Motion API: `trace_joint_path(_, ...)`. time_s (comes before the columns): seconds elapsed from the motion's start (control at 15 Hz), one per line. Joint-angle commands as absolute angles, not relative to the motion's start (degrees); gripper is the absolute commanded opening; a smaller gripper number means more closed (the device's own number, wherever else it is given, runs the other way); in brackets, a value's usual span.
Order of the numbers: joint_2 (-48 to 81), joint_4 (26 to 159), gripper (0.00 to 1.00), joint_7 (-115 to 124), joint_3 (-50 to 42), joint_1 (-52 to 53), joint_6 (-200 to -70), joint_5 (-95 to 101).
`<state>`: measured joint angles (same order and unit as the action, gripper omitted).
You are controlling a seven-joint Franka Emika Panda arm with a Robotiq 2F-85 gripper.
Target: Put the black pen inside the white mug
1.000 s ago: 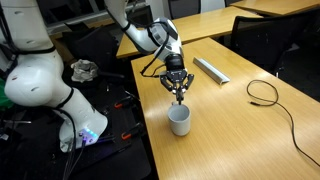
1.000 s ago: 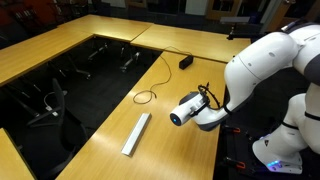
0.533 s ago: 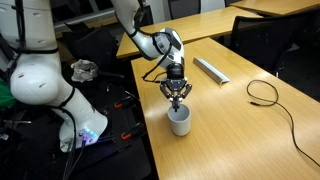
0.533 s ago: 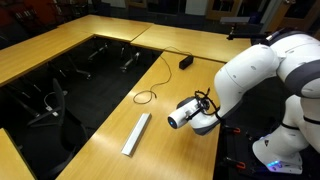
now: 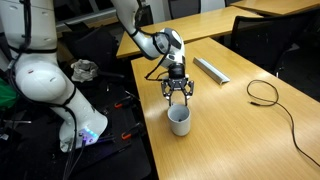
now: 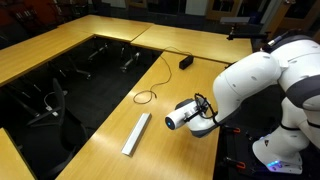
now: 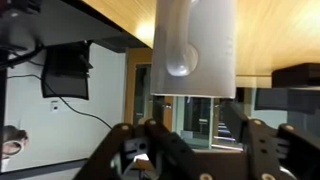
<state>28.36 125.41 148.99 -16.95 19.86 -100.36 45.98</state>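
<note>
The white mug (image 5: 179,121) stands upright near the table's edge. My gripper (image 5: 177,93) hangs at a steep tilt above it, a short gap over the rim, with its fingers spread open and nothing between them. The wrist view is upside down: the mug (image 7: 195,40) fills the top centre. The gripper (image 7: 190,118) shows there with both jaws apart and only background in the gap. The black pen shows inside the mug in one exterior view. In an exterior view the robot arm (image 6: 250,85) hides the mug.
A flat grey bar (image 5: 211,69) (image 6: 136,133) lies beyond the mug. A looped black cable (image 5: 265,92) (image 6: 147,97) runs across the table to a small black box (image 6: 186,62). The table edge (image 5: 150,120) drops off close beside the mug.
The gripper has opened over the mug. The thin black pen that hung from its shut fingers a second ago is no longer between them.
</note>
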Motion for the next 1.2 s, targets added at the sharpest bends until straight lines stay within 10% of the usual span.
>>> trace_joint_path(0.0,20.4,130.7,0.98,148.6,-10.3,13.4,-103.1,45.3)
trace_joint_path(1.13,-18.0,154.3,1.00,137.0,-2.4,0.4,-136.7,41.9)
